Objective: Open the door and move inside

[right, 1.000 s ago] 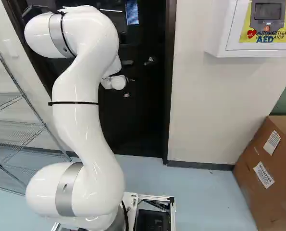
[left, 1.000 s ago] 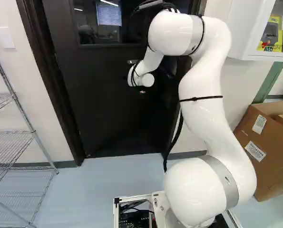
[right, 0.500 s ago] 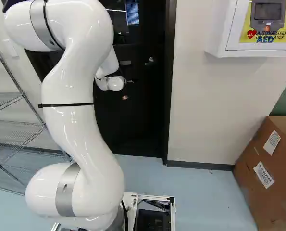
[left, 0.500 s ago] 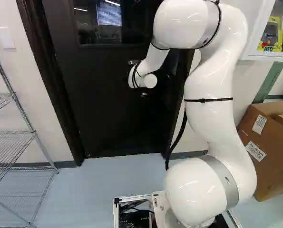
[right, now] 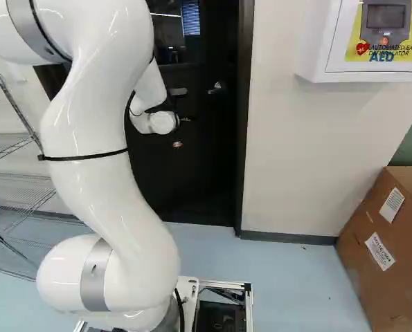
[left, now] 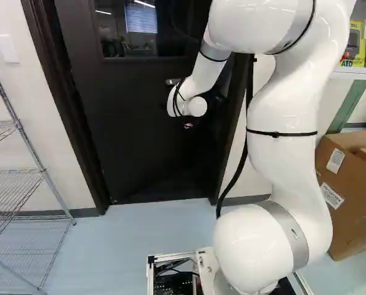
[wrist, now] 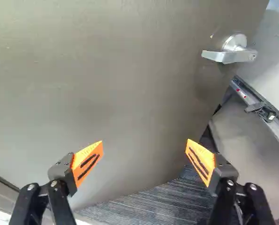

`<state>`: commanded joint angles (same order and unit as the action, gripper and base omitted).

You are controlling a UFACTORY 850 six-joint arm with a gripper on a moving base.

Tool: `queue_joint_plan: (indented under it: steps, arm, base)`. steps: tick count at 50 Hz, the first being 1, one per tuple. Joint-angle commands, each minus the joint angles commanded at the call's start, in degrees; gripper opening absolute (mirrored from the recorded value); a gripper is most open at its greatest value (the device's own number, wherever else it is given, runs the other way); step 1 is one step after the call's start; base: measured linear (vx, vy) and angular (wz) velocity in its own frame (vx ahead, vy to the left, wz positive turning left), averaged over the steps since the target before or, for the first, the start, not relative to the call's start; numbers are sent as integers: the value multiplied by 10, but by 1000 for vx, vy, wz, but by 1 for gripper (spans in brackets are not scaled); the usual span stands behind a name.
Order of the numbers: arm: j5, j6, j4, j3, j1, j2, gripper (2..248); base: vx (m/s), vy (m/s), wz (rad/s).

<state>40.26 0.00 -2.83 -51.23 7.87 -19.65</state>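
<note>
White arm (left: 280, 104) bent further back vs 0.5s ago; jaws spread, door (wrist: 106, 84) ahead

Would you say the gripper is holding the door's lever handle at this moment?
No, the gripper stands open, and the lever handle lies beyond its fingers, off to one side.

The jaws stand wide apart, each with an orange pad (wrist: 88, 161) marked by dark stripes. Ahead of them spreads the smooth grey-brown face of the door (wrist: 106, 93). A silver lever handle (wrist: 230, 56) is mounted near the door's side edge, well apart from the jaws. Beyond that edge runs a slanting metal rail (wrist: 249, 96) bearing a small dark fitting (wrist: 266, 113). Past the door's bottom edge lies dark, finely striped flooring (wrist: 148, 206).
</note>
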Motion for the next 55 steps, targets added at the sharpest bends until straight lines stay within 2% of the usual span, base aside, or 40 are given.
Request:
queue_joint_plan:
  steps: [21,55]
  arm:
    - [0,0,0,67,-4,57,247]
    - [0,0,0,168,-35,148,247]
  base:
    - [0,0,0]
    - [0,0,0]
